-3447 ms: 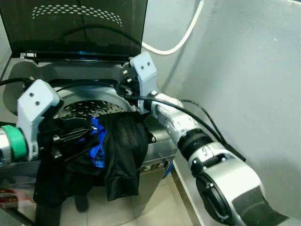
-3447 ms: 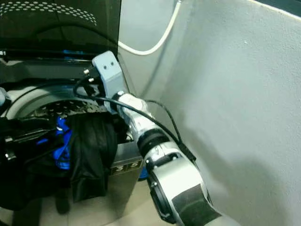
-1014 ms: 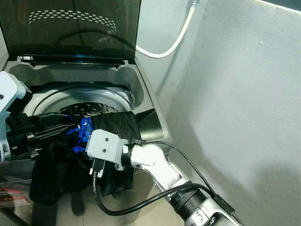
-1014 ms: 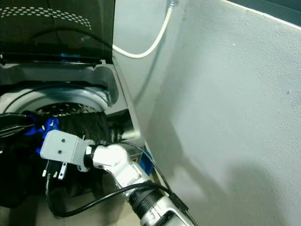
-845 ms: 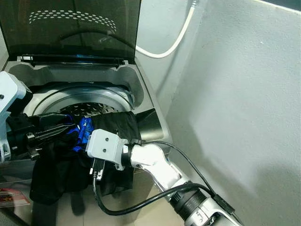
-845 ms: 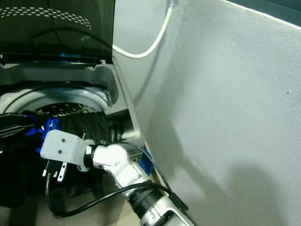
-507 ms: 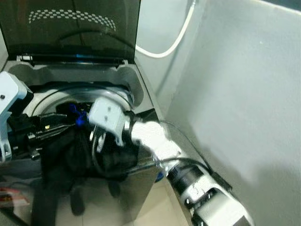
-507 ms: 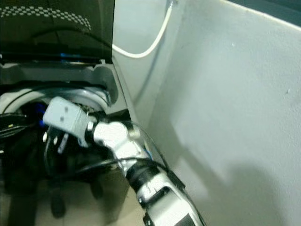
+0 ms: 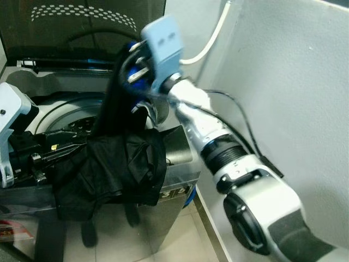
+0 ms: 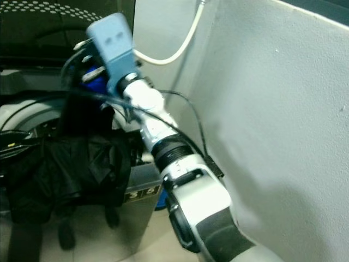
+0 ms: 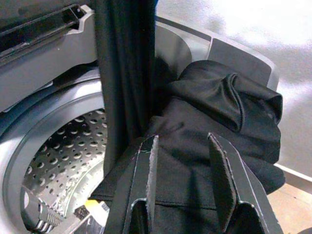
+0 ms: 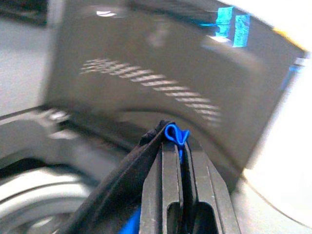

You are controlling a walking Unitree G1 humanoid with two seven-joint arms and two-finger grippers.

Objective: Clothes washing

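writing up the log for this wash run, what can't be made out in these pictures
- Inside of the drum: left wrist view shows part of its holed wall; the black garment covers the rest.
- Right gripper: shut on the garment's black and blue edge, but both eye views are blurred there.
- Left gripper: open over the garment; contact unclear.
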